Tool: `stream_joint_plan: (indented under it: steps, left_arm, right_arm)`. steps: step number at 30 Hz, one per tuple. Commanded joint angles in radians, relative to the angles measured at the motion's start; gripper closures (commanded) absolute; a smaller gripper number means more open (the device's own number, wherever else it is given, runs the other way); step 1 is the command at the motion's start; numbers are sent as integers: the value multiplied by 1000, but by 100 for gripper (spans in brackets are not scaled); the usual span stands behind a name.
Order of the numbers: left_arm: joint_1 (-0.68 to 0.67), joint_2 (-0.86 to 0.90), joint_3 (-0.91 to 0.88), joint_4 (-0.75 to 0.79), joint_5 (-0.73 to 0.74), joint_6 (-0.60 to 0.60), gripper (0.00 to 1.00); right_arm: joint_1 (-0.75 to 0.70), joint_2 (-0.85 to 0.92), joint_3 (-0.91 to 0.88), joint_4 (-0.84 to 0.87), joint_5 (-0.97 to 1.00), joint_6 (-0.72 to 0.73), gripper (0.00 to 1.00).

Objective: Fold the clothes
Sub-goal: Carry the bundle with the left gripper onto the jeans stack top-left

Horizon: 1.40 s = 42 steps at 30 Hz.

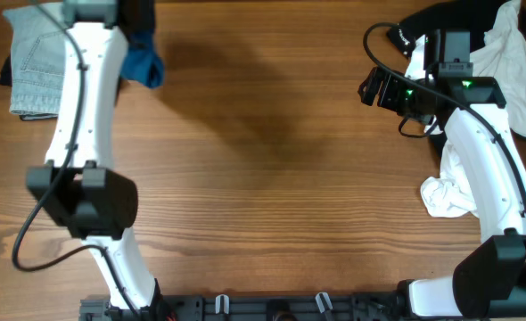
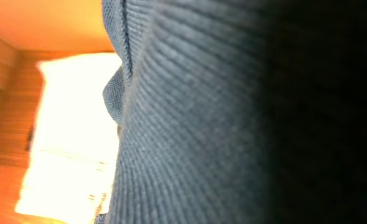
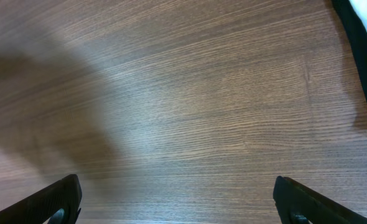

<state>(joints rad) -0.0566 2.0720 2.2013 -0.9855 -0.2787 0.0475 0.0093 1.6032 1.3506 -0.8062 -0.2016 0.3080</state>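
**A:** where's the laundry at?

**B:** jeans (image 1: pixel 33 62) top-left, blue garment (image 1: pixel 144 64) by the left arm, white-and-black pile (image 1: pixel 513 67) top-right. Right hand (image 3: pixel 182 205) spread wide over bare tabletop (image 3: pixel 190 106). Left hand, holding the blue garment; knit fabric (image 2: pixel 233 124) fills its camera.

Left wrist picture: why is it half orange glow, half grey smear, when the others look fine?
Left wrist view: a grey-blue knit fabric sits very close to the lens, darkening to the right, and the background at left is blown out white and orange. Overhead view: sharp, evenly lit, soft shadows on the table. Right wrist view: crisp wood grain, one broad soft shadow at left.
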Motion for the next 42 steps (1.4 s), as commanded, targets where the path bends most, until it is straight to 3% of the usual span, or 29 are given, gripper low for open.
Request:
stream_joint_plan:
  steps: [1,2,3,7,13,23,35,42]
  left_arm:
    - [94,-31,11,66,-3,138,96]
    - [119,-31,11,98,-3,185,96]
    - [193,-27,11,200,-3,316,96]
    - [310,-6,11,384,19,404,96]
    - [409,97,11,466,92,705,96]
    - [469,272,11,538,51,708,96]
    - [541,269,11,524,-64,704,96]
    - [577,195,11,534,-78,622,96]
  right_arm:
    - [0,15,3,1,-3,-19,0]
    - [0,15,3,1,-6,-17,0]
    - [0,15,3,0,-8,-19,1]
    - [0,15,3,2,-8,-18,0]
    - [0,15,3,10,-8,-17,1]
    - [0,15,3,14,-8,-17,1]
    - [0,15,3,38,-8,9,1]
    - [0,17,3,55,-9,9,0]
